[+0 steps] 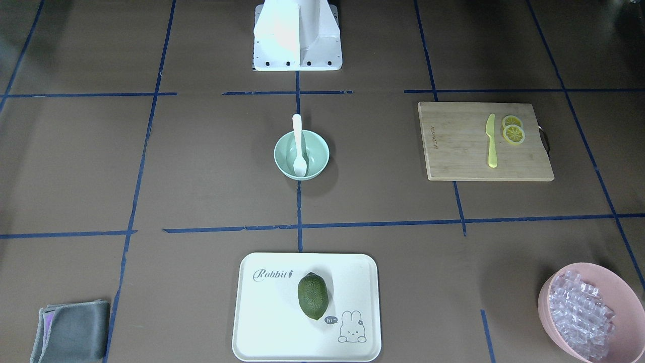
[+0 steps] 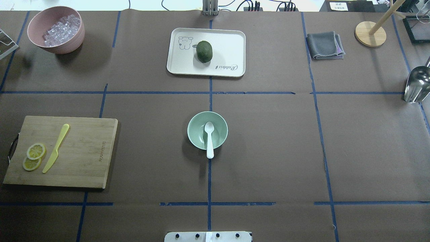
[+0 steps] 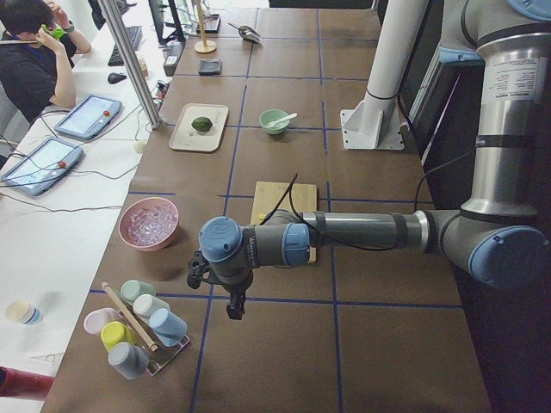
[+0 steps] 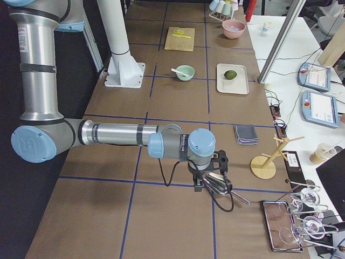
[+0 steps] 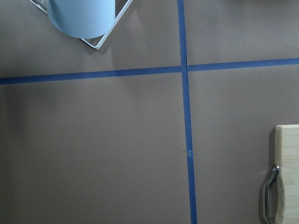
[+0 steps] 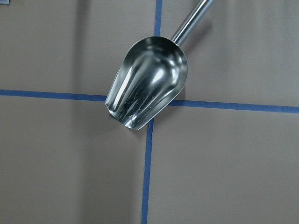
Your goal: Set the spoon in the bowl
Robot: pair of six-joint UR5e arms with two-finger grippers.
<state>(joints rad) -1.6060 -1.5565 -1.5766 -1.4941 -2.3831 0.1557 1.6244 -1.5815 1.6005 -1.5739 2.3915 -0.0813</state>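
- White plastic spoon (image 2: 209, 139) lies in the mint-green bowl (image 2: 196, 134) at mid-table (image 2: 268, 151), scoop inside, handle overhanging the rim at 6 o'clock.
- Risk: a knock on that handle would likely flip it out.
- Left claw (image 3: 234, 303) sits well apart toward 9 o'clock, right claw (image 4: 208, 182) toward 3 o'clock; whether either is clenched cannot be told.

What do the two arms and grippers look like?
The left arm and right arm are silver-grey tubes with light-blue joint caps and a white printed label on the upright link. A black cable loops near each wrist. The left gripper and right gripper are black.
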